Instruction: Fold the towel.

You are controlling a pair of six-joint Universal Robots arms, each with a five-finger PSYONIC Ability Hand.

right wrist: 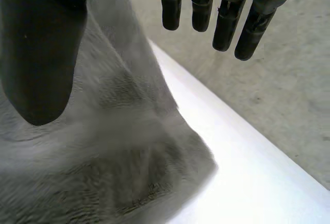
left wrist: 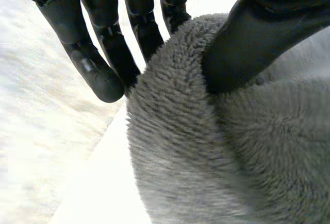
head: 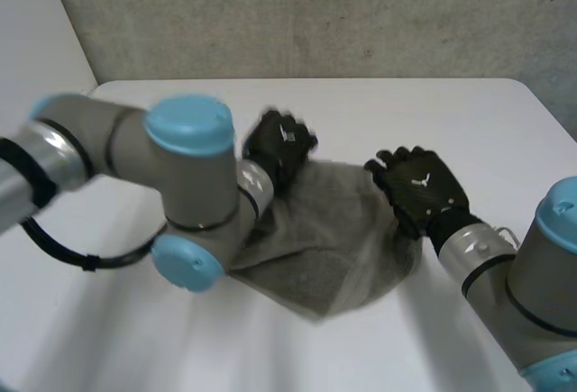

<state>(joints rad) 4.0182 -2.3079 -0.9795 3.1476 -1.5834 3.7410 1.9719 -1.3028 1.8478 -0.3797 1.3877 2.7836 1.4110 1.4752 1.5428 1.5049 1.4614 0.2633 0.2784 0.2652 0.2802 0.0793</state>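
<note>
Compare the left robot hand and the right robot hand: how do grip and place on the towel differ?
The left robot hand pinches a bulge of the towel between thumb and fingers; the right robot hand has straight fingers clear of the cloth. The left robot hand is at the towel's far left corner, the right robot hand at its right edge. Both are black.

The left hand (left wrist: pixel 67 23) is hanging over the grey, fluffy towel (left wrist: pixel 206 157), which is bulging up in a rounded fold between thumb and fingers (left wrist: pixel 111 44). The thumb is pressing into the fold's top, the fingers are lying against its outer edge, above the white desk (left wrist: pixel 98 183).
</note>
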